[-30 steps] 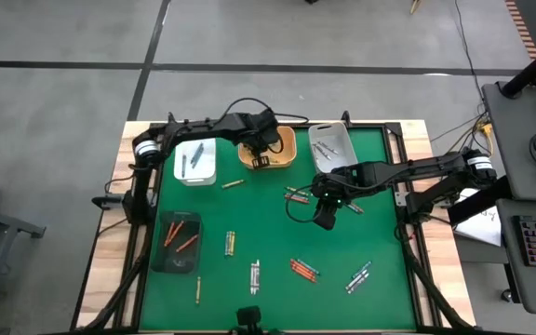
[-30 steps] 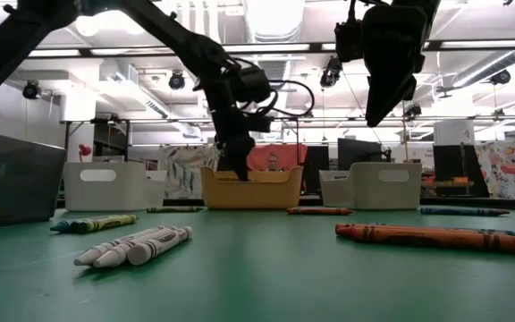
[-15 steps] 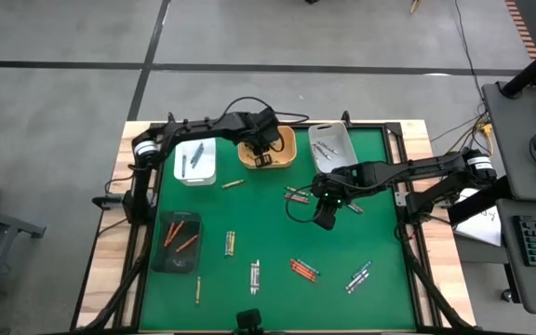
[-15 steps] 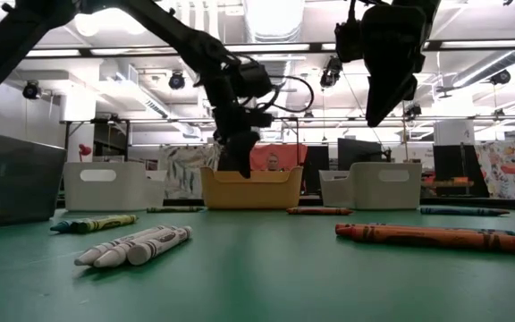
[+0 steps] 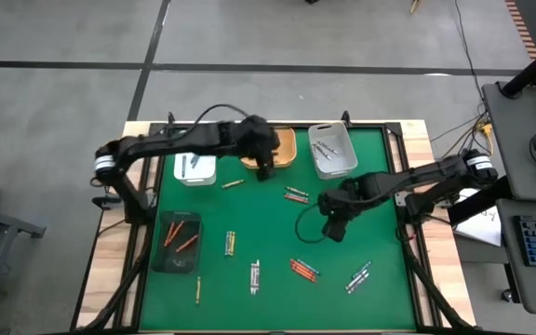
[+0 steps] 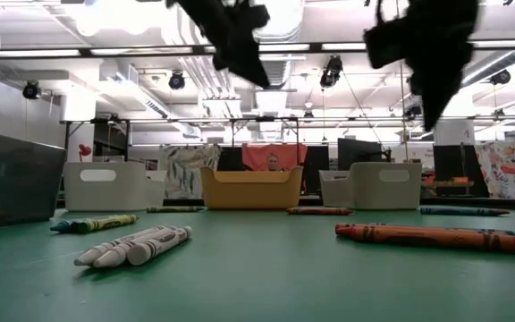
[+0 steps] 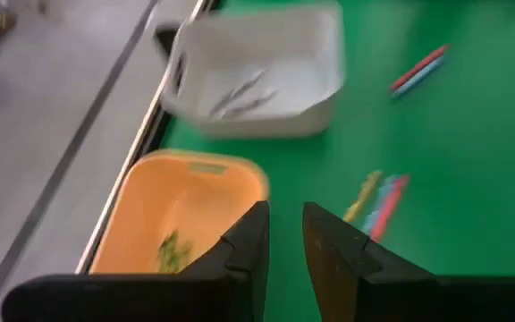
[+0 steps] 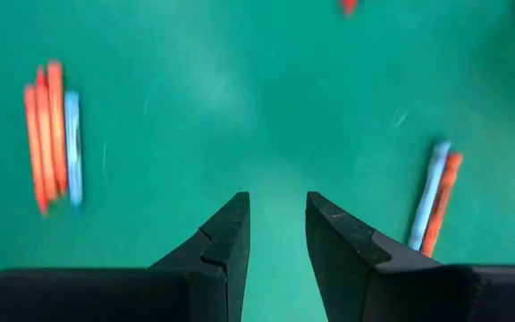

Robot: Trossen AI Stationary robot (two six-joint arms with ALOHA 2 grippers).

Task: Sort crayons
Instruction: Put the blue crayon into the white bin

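Note:
Crayons lie scattered on the green mat: a yellow-olive one (image 5: 231, 183), a mixed group (image 5: 295, 195), red-orange ones (image 5: 303, 270) and others (image 5: 255, 276). My left gripper (image 5: 264, 169) hangs narrowly open and empty, high over the near edge of the orange tray (image 5: 284, 147); its wrist view (image 7: 284, 241) shows a yellow-olive crayon (image 7: 172, 252) lying in that tray. My right gripper (image 5: 335, 229) is narrowly open and empty above bare mat. Its wrist view (image 8: 275, 224) shows crayon groups on either side (image 8: 52, 134) (image 8: 434, 199).
A white tray (image 5: 194, 168) stands at the far left and a grey-white tray (image 5: 332, 149) holding dark crayons at the far right. A dark tray (image 5: 175, 244) with red-orange crayons sits near the left edge. A mixed group of crayons lies between the two grippers.
My left gripper has risen out of the orange tray and gone toward the table's near edge; its arm has swung outward on the left. My right gripper has shifted a little toward the near and right edges. No crayon on the mat has moved.

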